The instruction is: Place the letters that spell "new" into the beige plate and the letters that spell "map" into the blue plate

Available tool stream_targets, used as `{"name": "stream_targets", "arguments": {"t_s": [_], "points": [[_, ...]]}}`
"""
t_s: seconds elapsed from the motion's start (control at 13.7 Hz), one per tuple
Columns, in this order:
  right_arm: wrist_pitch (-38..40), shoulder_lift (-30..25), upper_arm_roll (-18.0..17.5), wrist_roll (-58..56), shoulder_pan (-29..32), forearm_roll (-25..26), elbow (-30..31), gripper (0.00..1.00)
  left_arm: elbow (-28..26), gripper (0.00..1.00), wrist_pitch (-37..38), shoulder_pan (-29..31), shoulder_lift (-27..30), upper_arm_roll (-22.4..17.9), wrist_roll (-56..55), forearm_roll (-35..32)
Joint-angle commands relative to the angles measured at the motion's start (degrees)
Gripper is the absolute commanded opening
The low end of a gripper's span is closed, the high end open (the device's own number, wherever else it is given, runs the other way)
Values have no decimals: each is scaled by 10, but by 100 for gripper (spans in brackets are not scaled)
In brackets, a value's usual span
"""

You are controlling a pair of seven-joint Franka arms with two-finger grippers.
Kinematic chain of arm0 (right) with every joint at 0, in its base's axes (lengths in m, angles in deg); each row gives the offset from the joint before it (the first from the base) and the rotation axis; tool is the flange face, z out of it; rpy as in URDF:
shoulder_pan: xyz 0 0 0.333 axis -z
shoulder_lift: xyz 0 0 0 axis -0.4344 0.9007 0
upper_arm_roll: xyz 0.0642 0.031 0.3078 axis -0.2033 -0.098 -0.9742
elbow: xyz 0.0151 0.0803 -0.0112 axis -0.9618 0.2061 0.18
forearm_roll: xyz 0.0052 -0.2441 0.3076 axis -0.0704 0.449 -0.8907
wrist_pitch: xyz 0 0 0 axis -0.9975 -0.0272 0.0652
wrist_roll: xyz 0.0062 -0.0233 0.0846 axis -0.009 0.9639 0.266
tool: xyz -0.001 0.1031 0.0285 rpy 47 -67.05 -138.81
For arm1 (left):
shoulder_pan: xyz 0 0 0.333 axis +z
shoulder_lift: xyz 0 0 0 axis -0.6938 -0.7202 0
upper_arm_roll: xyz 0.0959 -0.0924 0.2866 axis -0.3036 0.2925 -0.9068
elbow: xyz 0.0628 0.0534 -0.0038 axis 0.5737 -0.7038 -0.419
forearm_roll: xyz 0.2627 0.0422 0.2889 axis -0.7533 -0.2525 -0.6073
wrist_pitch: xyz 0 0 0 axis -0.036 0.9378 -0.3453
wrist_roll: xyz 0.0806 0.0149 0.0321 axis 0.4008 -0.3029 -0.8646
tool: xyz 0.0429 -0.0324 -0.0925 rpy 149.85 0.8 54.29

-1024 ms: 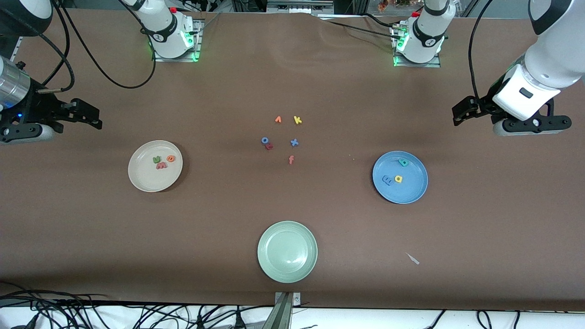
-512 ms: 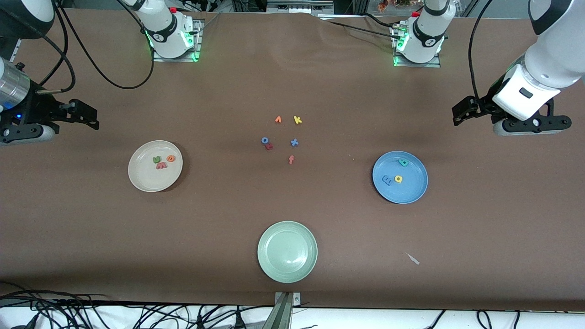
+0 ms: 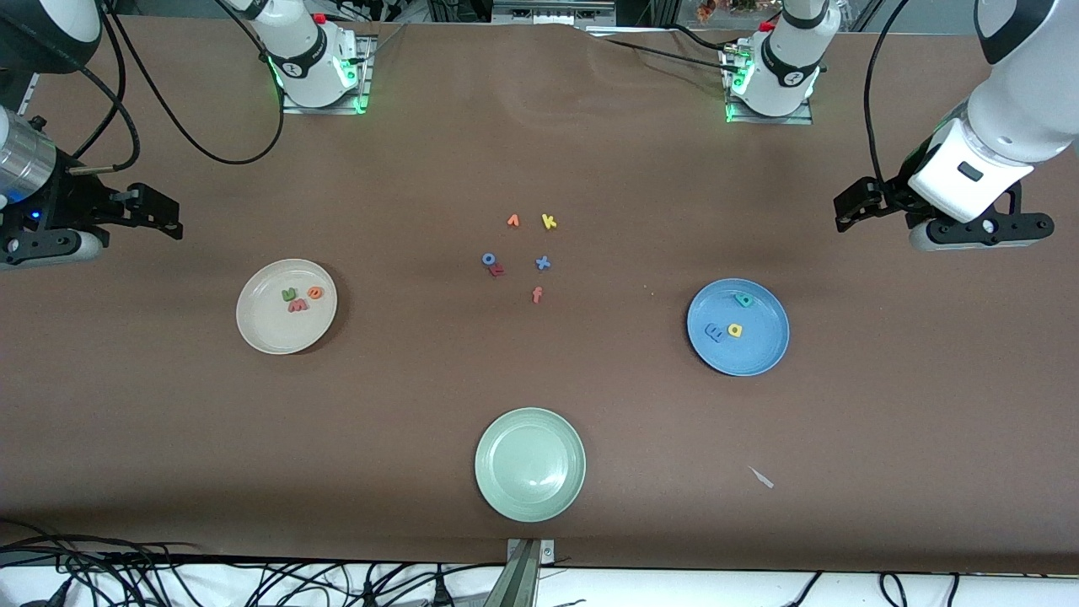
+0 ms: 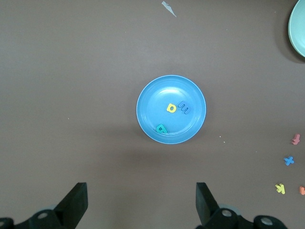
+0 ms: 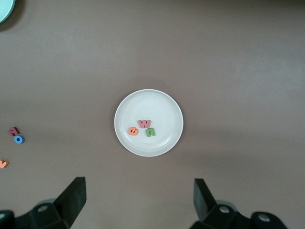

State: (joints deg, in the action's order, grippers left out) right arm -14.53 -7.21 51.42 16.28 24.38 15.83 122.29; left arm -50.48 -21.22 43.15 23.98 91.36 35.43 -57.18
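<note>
Front view, beige plate: left of frame centre; holds green n, orange e, pink-red w.
Front view, blue plate: right of centre; holds blue m, yellow a, teal p.
Front view, pincers: right pincer at left edge, left pincer at right edge; both wide open, empty, waiting.
Front view: leftover letters at centre; pale green plate.
Left wrist view: m, a, p legible.
Right wrist view: e, w, n legible, clustered.
Handling, judged: foam letters light, soft; pinch across edges.

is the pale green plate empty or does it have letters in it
Empty. The pale green plate shows only bare glaze in the front view; no letter lies in it.
</note>
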Motion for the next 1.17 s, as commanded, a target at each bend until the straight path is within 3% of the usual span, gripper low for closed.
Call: {"name": "stream_targets", "arguments": {"t_s": [0.0,1.1], "points": [[9,3,-4,-6,2,8,-9,100,2,100,8,0,6,0,10,13],[9,3,-4,-6,2,8,-9,100,2,100,17,1,6,-4,9,13]]}}
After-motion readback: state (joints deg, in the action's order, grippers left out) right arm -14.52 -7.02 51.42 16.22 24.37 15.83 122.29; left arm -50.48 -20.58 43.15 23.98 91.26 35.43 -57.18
